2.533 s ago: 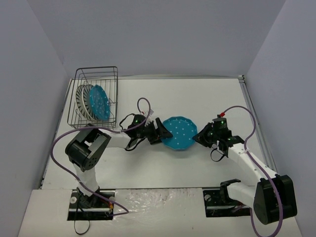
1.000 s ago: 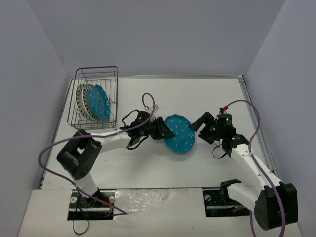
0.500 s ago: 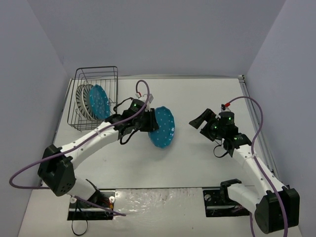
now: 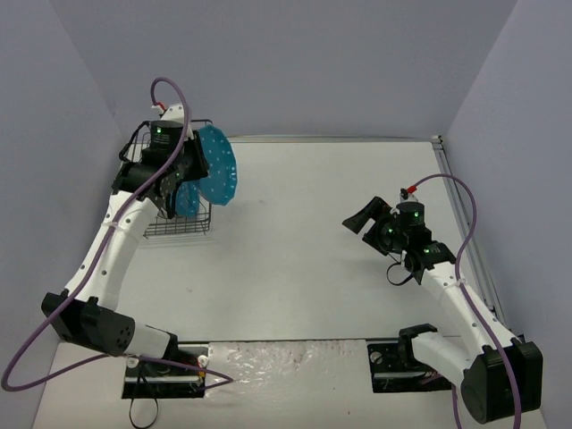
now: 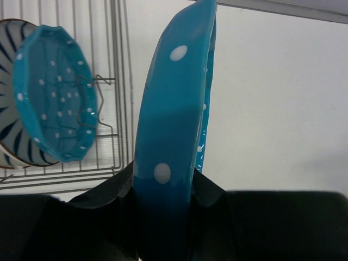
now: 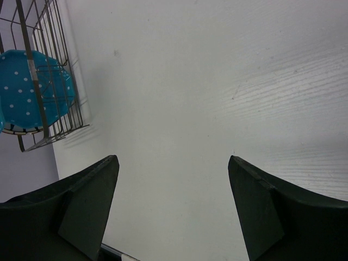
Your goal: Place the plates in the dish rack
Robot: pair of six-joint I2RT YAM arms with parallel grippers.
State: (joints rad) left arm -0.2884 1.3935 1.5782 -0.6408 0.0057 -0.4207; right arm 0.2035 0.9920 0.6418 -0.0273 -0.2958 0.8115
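Teal-blue white-dotted scalloped plate [image 4: 219, 165] hangs on edge at the upper left of the top view — my left gripper [image 4: 192, 170] pinches its rim. The black wire dish rack [image 4: 179, 230] sits just left and below it, so I'd shift left. Right gripper [image 4: 359, 220], spread and empty, idles mid-right.

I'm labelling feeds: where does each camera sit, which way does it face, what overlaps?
Top external: above and behind, looking down on the table; left arm and right arm show.
Left wrist: on the left arm, facing past the held plate to the dish rack; left gripper shows.
Right wrist: on the right arm, facing the table; open right gripper shows.
Both wrist views share the racked blue plate.
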